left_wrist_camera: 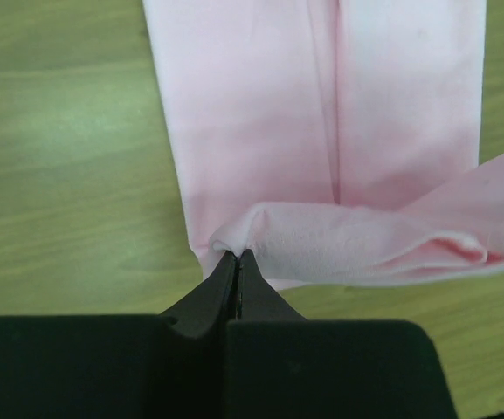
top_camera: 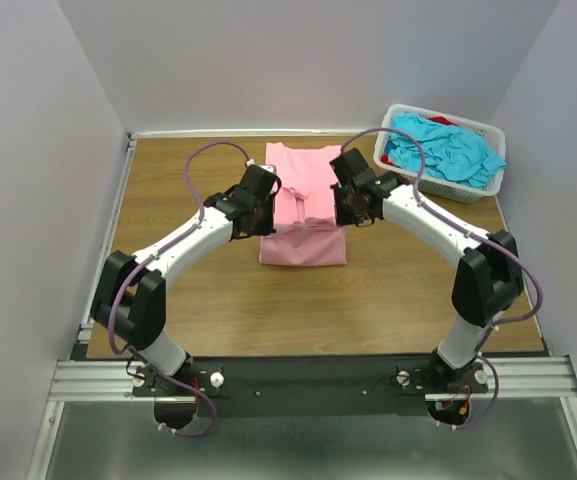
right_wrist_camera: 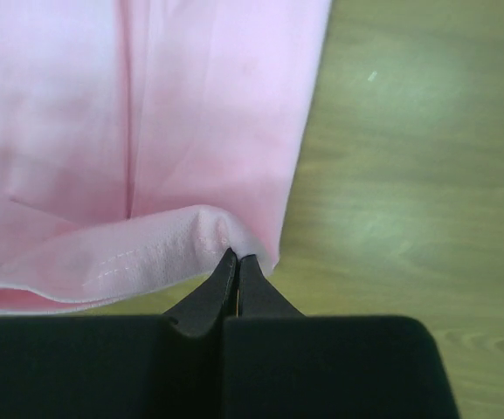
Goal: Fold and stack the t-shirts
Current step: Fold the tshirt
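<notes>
Pink t-shirt (top_camera: 303,210) lies mid-desk (top_camera: 188,300), folded lengthwise into a long strip, directly between the two arms. Left fingers (left_wrist_camera: 210,298) fully closed, pinching the left corner of a raised cloth fold. The rest of the shirt stretches flat ahead of the tips and off to the right. Right fingers (right_wrist_camera: 206,298) also fully closed, pinching the right corner of the same fold, stitched hem visible. Here the shirt runs ahead and to the left. The fold spans from one pair of fingers to the other, lifted off the layer below. White basket (top_camera: 491,133) at far right corner holds a turquoise t-shirt (top_camera: 448,150), with a bit of red cloth (top_camera: 440,122) behind it.
</notes>
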You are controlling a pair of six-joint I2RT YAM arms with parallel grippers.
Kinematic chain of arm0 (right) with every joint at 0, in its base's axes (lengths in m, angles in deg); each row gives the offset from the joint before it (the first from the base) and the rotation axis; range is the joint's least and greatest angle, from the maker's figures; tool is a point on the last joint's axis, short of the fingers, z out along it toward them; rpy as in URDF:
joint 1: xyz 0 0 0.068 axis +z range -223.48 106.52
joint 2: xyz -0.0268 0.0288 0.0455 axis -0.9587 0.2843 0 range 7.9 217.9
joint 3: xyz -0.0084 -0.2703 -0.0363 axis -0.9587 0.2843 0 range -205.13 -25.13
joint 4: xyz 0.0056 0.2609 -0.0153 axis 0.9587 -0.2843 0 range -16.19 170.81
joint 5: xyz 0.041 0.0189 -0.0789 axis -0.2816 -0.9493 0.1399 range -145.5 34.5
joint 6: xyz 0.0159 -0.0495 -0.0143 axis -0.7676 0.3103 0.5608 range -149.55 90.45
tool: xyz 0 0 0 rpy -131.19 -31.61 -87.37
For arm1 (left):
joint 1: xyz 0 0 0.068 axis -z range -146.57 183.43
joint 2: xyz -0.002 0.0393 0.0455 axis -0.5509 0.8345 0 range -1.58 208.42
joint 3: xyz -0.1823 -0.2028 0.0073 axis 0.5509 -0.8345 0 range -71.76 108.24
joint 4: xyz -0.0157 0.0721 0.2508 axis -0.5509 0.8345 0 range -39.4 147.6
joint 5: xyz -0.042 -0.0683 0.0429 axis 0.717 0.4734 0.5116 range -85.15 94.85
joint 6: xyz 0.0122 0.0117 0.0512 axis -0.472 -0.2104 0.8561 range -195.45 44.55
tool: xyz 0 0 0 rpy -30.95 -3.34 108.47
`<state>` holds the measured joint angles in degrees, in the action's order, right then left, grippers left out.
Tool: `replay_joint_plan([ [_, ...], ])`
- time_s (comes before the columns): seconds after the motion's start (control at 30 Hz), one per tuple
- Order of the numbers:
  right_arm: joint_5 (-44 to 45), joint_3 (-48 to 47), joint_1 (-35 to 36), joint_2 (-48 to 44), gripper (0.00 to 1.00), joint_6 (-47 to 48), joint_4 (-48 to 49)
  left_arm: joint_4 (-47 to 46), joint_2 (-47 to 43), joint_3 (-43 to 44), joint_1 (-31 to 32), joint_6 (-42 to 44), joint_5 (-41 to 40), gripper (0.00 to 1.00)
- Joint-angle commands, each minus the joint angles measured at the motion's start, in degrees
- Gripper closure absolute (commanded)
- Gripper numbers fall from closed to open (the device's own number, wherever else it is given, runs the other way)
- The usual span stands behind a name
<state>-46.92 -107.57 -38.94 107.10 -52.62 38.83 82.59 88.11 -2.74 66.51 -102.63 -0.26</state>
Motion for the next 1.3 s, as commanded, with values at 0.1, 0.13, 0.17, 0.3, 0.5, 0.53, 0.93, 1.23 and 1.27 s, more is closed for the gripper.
replay_joint_plan([
  [0.1, 5.22, -8.35, -4.22, 7.23, 0.99, 7.42, 0.66, -6.23, 6.46, 4.63, -4.16, 4.33, -1.31, 1.00],
  [0.13, 5.05, -8.79, -4.66, 7.85, 0.99, 7.69, 0.93, -6.76, 7.16, 5.68, -4.69, 4.59, -1.23, 1.00],
  [0.17, 4.96, -9.49, -5.18, 9.16, 0.99, 7.86, 1.19, -7.81, 8.47, 6.22, -5.47, 5.11, -0.79, 1.00],
  [0.3, 4.87, -12.74, -5.98, 12.24, 0.99, 9.00, 2.16, -8.96, 12.78, 11.21, -6.71, 6.52, -0.52, 1.00],
  [0.5, 5.13, -16.88, -6.95, 15.76, 0.99, 10.15, 2.78, -9.75, 16.30, 15.53, -8.11, 7.58, -0.26, 1.00],
  [0.53, 5.22, -17.32, -7.30, 16.55, 0.99, 10.24, 2.86, -10.10, 16.92, 15.97, -8.38, 7.58, -0.17, 1.00],
  [0.93, 5.13, -19.35, -9.67, 22.18, 0.99, 10.68, 9.36, -17.31, 24.21, 18.34, -10.93, 8.37, 1.24, 1.00],
  [1.23, 5.48, -19.08, -10.46, 26.48, 0.99, 10.76, 15.87, -21.18, 29.40, 20.90, -12.07, 8.90, 1.59, 1.00],
  [1.27, 5.57, -19.25, -10.55, 26.92, 0.99, 10.85, 16.39, -21.61, 29.75, 21.25, -12.07, 9.07, 1.50, 1.00],
])
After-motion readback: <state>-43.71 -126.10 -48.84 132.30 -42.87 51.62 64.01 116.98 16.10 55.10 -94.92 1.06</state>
